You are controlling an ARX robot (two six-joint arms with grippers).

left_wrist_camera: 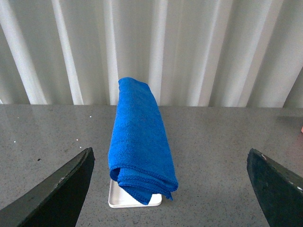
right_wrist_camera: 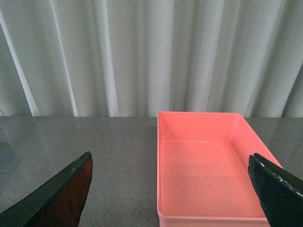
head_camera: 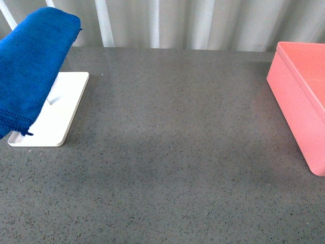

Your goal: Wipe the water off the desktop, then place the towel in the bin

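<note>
The blue towel point(head_camera: 30, 66) hangs folded over a rack above a flat white tray point(head_camera: 61, 114) at the far left of the grey speckled desktop point(head_camera: 172, 152). In the left wrist view the towel point(left_wrist_camera: 139, 142) lies ahead of my open left gripper point(left_wrist_camera: 173, 189), well apart from both fingers point(left_wrist_camera: 61, 189). The salmon-pink bin point(head_camera: 302, 96) stands at the right edge. In the right wrist view the bin point(right_wrist_camera: 203, 165) is empty and lies ahead between the wide-open fingers point(right_wrist_camera: 279, 189) of my right gripper point(right_wrist_camera: 173, 189). Neither arm shows in the front view. I see no water on the desktop.
A white pleated curtain point(head_camera: 203, 23) closes off the back of the desktop. The white tray shows under the towel in the left wrist view point(left_wrist_camera: 124, 198).
</note>
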